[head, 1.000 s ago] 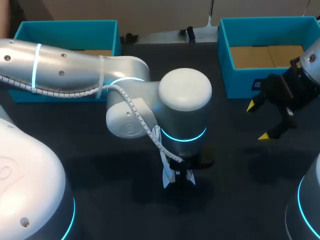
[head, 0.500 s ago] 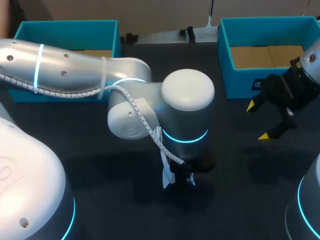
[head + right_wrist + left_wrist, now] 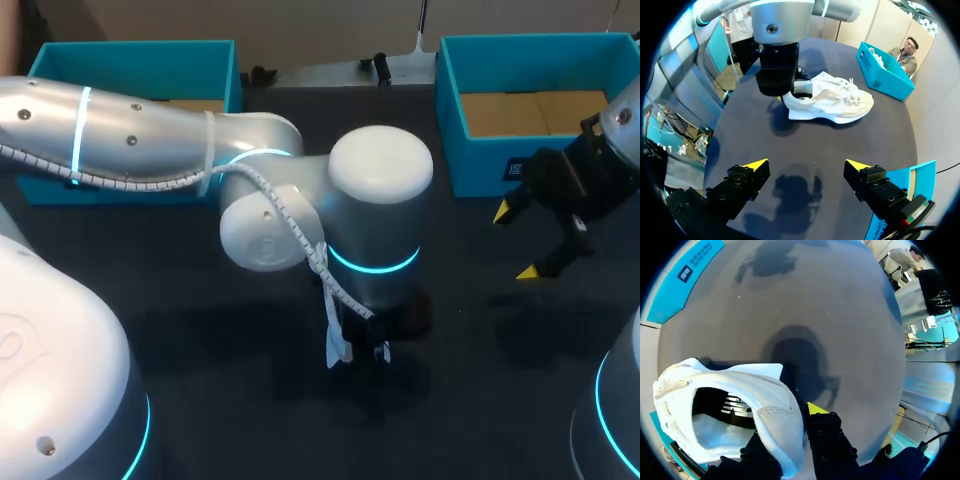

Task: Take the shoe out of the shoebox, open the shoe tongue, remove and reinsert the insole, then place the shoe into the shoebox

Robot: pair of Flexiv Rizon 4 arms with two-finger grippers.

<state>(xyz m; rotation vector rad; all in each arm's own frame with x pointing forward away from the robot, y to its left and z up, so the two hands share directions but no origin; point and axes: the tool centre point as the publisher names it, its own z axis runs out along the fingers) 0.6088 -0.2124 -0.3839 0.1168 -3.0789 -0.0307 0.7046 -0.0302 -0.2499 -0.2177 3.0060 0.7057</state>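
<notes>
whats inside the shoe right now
Through the opening of the shoe, the left wrist view shows a dark cavity, pale lining and a striped patch. The upper covers the toe end, so the rest of the inside is hidden.

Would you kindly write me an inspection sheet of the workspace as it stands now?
Surface: dark table, no spills seen.
Job's things: white shoe on its sole mid-table, out of both boxes; left shoebox and right shoebox at the far corners, the right one showing a cardboard floor.
Clutter: small dark items at the far edge between the boxes, too small to tell.
Hands: left hand shut on the shoe's heel collar; right hand open, holding nothing, in front of the right shoebox.
Cables: white coiled cable along the left arm.
Surroundings: nothing seen reaching over the table.
</notes>
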